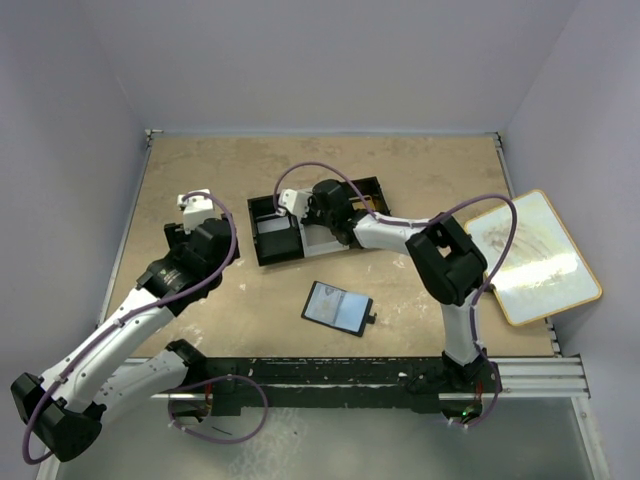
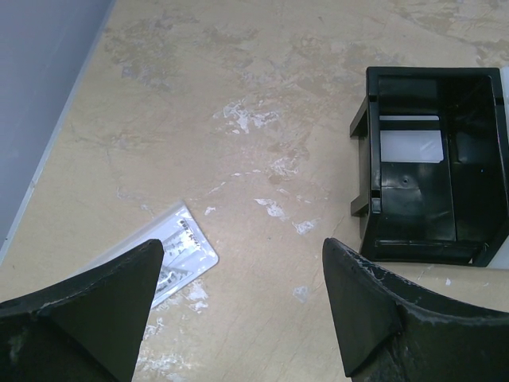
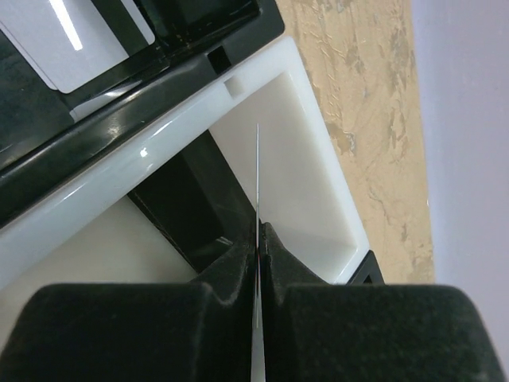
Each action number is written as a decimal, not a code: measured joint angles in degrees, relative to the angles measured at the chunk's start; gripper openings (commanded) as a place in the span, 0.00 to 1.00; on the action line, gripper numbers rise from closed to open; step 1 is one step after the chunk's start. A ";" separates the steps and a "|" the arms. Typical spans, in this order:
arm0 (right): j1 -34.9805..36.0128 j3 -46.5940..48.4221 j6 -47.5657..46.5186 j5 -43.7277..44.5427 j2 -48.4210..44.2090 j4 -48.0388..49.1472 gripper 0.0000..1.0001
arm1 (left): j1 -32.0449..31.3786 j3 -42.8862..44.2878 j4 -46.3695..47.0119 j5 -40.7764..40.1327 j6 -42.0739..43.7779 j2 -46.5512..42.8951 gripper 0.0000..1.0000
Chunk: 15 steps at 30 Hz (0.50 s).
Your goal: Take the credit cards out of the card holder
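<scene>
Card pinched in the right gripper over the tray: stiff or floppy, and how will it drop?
The card shows as one straight hairline edge sticking out past the right gripper, so it is probably stiff, not floppy. Being that thin, it is likely very light and may flutter or land tilted in the tray.

The left arm (image 1: pixel 105 350) and right arm (image 1: pixel 385 232) have white link shells, black joint housings and a lilac cable (image 1: pixel 320 166) looping along each. A white block (image 1: pixel 193 203) tops the left wrist, upper left of the top view. The left gripper (image 2: pixel 242 267) has matte black wedge fingers (image 2: pixel 87 310), scuffed pale at the edges; the right gripper (image 3: pixel 258 239) is black too.
</scene>
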 measured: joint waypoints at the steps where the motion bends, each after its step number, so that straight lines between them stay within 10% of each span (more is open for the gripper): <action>1: 0.00 0.00 -0.46 -0.07 0.13 0.00 0.05 | 0.00 0.00 0.00 -0.07 0.00 0.00 0.79; 15: -0.07 0.24 -6.58 0.02 2.21 0.04 0.10 | 0.00 0.00 0.00 -0.28 0.00 0.00 0.79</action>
